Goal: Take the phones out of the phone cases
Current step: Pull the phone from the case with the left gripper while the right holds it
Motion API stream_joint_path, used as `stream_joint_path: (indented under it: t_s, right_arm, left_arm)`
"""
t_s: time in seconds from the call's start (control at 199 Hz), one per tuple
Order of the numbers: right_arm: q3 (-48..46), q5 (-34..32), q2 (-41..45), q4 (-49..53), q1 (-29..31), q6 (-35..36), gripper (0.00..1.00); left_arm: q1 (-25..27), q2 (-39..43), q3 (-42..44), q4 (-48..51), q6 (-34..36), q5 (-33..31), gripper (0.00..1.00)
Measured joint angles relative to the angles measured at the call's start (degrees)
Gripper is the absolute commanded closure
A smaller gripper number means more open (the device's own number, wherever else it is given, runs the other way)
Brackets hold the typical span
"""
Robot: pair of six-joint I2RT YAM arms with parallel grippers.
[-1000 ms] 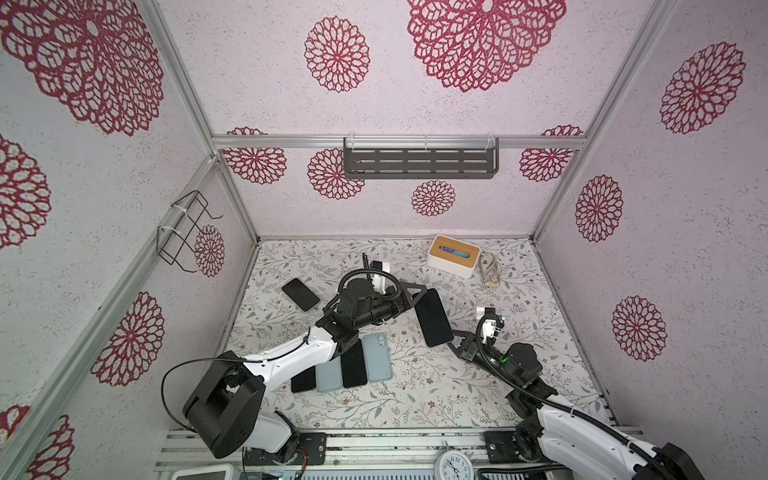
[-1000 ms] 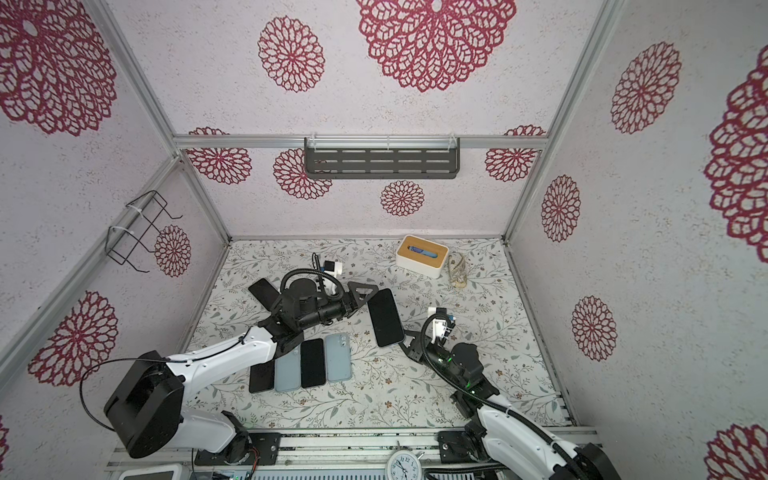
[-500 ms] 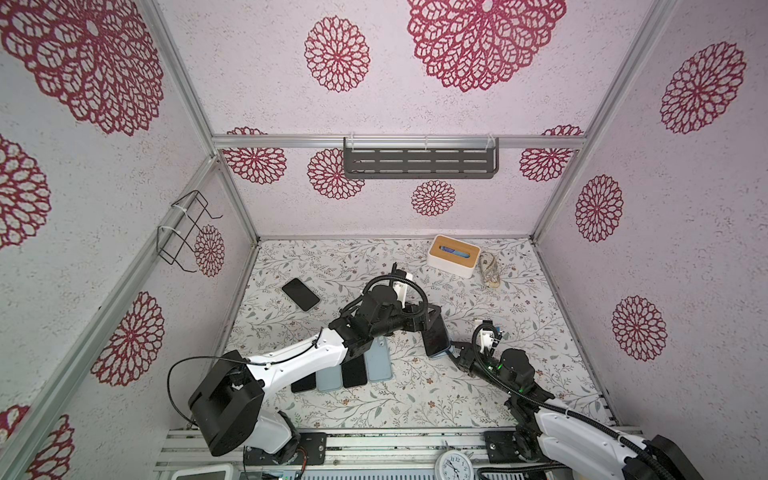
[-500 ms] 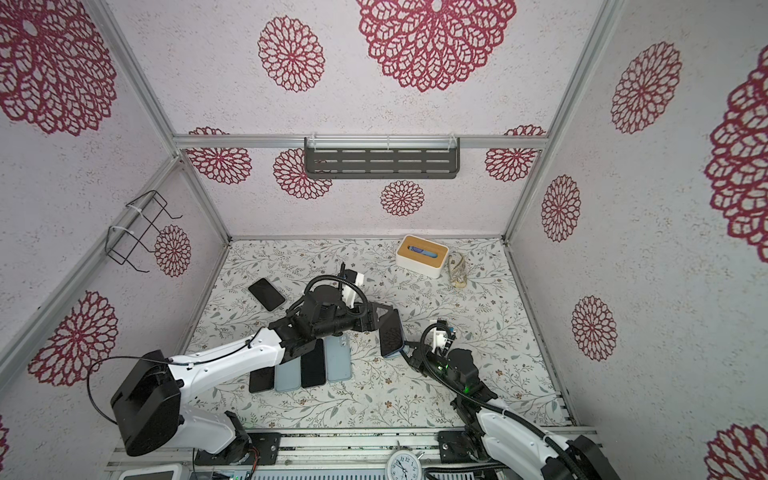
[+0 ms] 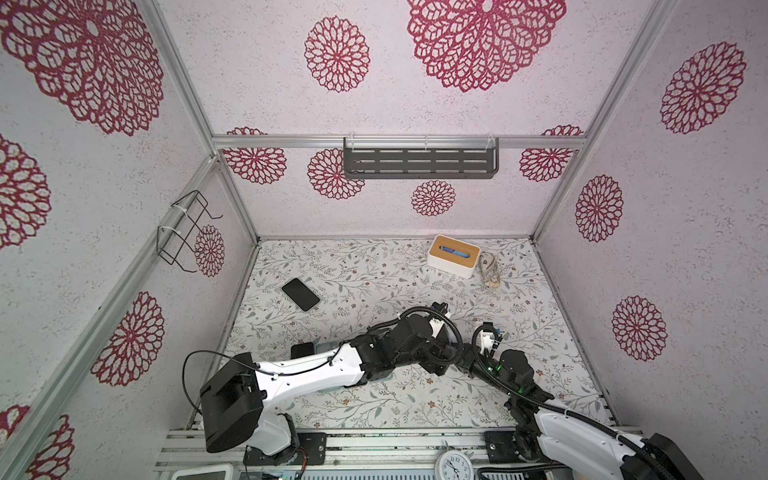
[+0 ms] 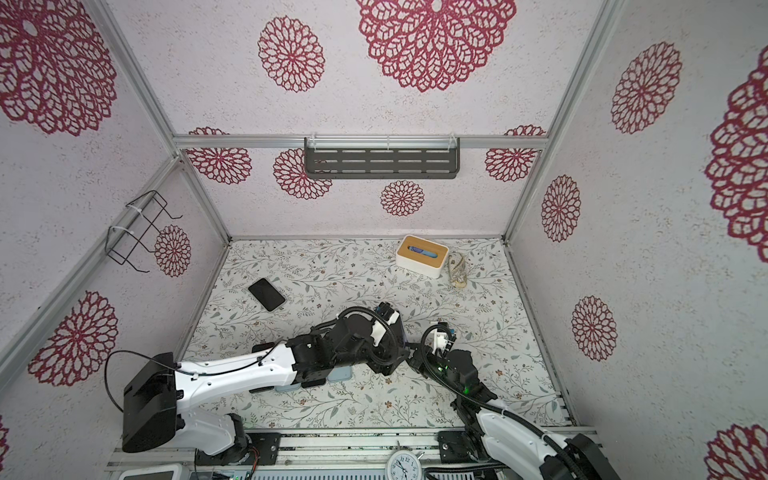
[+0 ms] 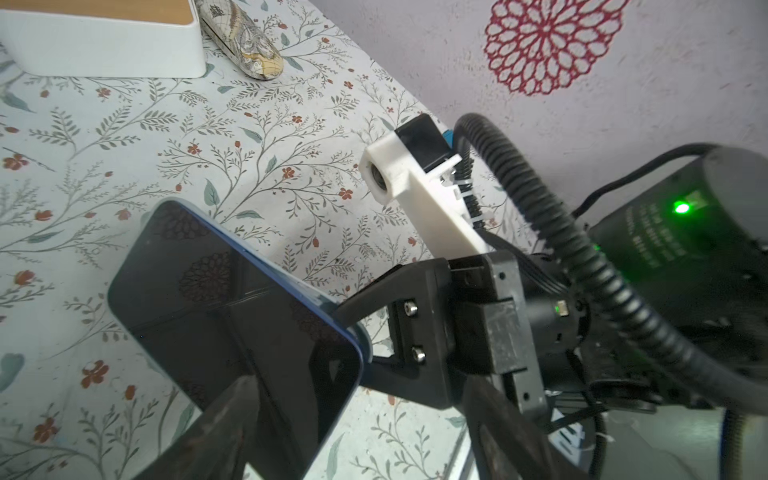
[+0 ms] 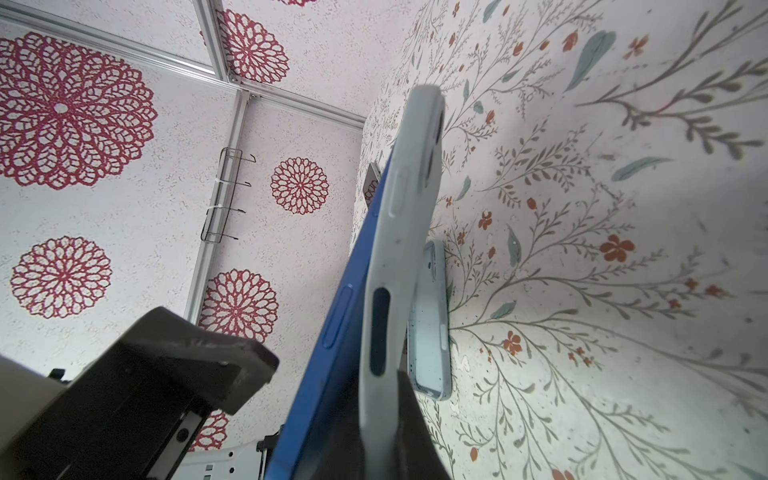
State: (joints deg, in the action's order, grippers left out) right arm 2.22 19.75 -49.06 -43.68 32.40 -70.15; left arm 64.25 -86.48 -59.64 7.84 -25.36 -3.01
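Observation:
My right gripper (image 8: 374, 440) is shut on the grey phone case (image 8: 399, 232) and holds it on edge above the table. The blue phone (image 8: 345, 316) has one long side lifted out of the case, with a gap between them. In the left wrist view the phone (image 7: 232, 324) shows its dark screen, and the right gripper (image 7: 361, 316) holds its corner. My left gripper (image 7: 361, 436) is open, its fingers (image 7: 224, 428) either side of the phone's near edge without pinching it. In both top views the left gripper (image 5: 440, 353) (image 6: 386, 353) meets the right gripper (image 5: 463, 361) (image 6: 413, 357) mid-table.
A black phone (image 5: 300, 294) lies at the left. A tissue box (image 5: 453, 255) and a patterned glasses case (image 5: 489, 270) stand at the back right. A row of phones and cases (image 5: 303, 349) lies under the left arm, including a light blue case (image 8: 428, 324).
The left arm has swung right and forward to the phone. The right gripper has brought the phone and case lower and nearer the front. Both grippers now meet.

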Motion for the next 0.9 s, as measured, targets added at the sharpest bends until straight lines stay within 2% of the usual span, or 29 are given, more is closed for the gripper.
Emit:
stream_joint_path:
  t_s: [0.236,0.472,0.713,0.819,0.904]
  right_arm:
    - [-0.07,-0.04,0.07,0.37,0.00,-0.44,1.00]
    - [-0.90,-0.07,0.90,0.35,0.00,-0.57,1.00]
    - [-0.94,-0.02,0.90,0.79,0.00,-0.96,1.00]
    - [-0.94,-0.02,0.90,0.74,0.00,-0.98,1.00]
    - [-0.94,-0.02,0.90,0.72,0.00,-0.98,1.00]
  left_arm:
    - [4.07,-5.81,-5.01,5.62,5.14,-13.14,0.21]
    - [5.68,-8.66,-7.32,7.61,8.41,-20.85,0.31]
    - [6.71,-10.49,-8.55,8.02,10.01,-24.26,0.53]
    - [7.17,-10.54,-8.55,7.93,10.56,-24.61,0.67]
    - [7.48,-10.56,-8.55,7.96,10.67,-24.52,0.71]
